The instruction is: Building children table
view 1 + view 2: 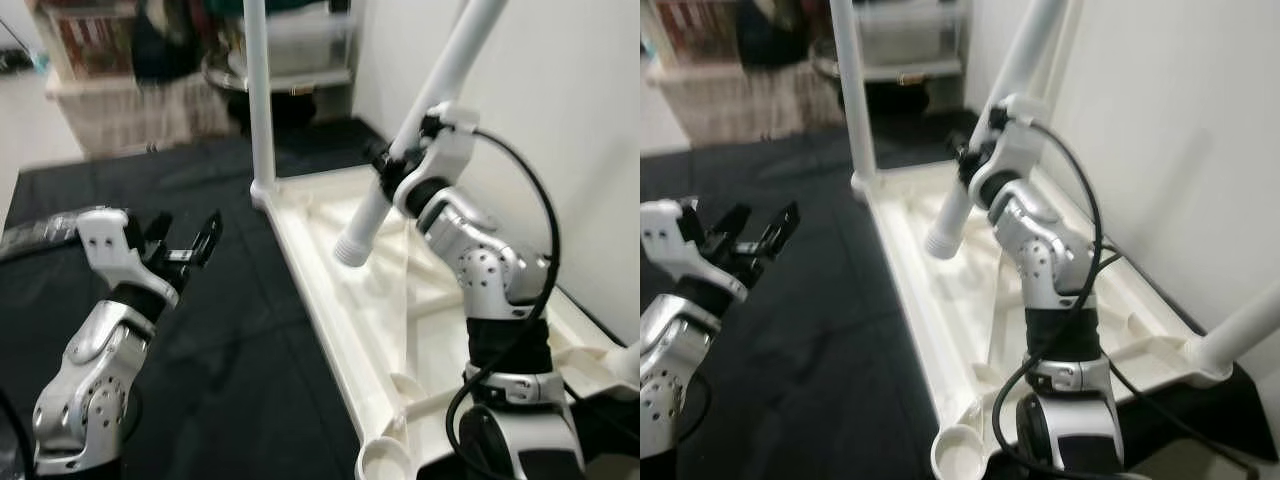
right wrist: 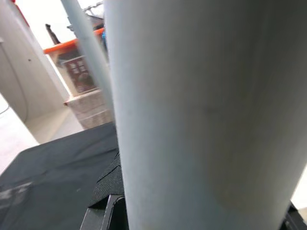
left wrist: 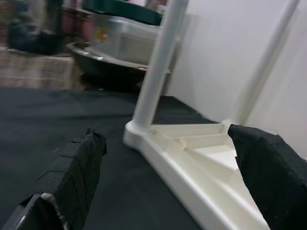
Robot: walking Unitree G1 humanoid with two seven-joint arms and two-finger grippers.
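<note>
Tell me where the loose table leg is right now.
In the left eye view the loose table leg is gripped by the right gripper, tilted above the upturned tabletop, threaded end down, right of the leg already standing at the far corner.

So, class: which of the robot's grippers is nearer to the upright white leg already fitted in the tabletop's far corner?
Left. The left gripper hovers open over the dark mat, facing the upright leg. The right gripper grips a loose leg farther along the tabletop.
</note>
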